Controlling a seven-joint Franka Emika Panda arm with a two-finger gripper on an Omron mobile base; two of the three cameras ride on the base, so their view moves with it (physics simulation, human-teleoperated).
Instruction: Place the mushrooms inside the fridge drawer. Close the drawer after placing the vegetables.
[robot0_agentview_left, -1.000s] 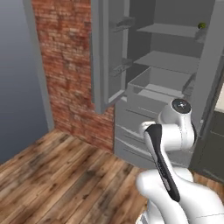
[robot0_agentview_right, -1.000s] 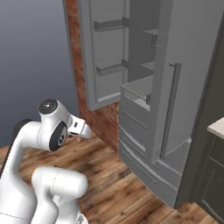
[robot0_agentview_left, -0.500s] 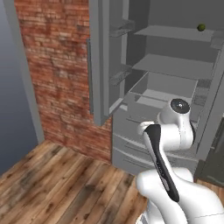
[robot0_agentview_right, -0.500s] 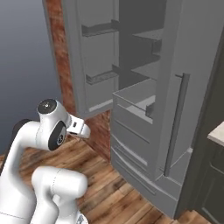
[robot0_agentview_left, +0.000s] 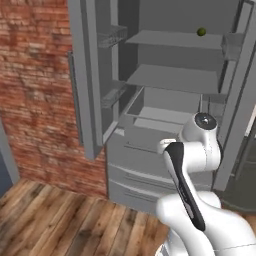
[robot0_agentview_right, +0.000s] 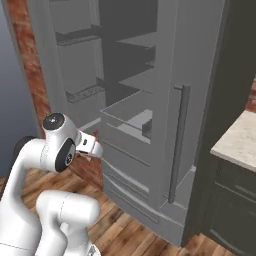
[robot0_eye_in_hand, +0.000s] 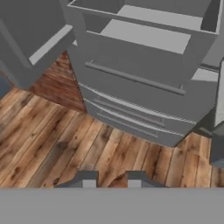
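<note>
The gripper (robot0_eye_in_hand: 108, 179) hung over the wooden floor (robot0_eye_in_hand: 48, 135) with its finger tips (robot0_eye_in_hand: 85, 178) set narrowly apart; whether a reddish-brown speck between them was a mushroom could not be told. The fridge drawer (robot0_eye_in_hand: 144, 48) stood pulled out ahead of and above the gripper, well apart from it, its visible floor bare. A small green ball (robot0_agentview_left: 201, 32) sat near the right end of the upper shelf (robot0_agentview_left: 175, 39).

Pale grey fridge drawer (robot0_eye_in_hand: 144, 41) pulled out
</note>
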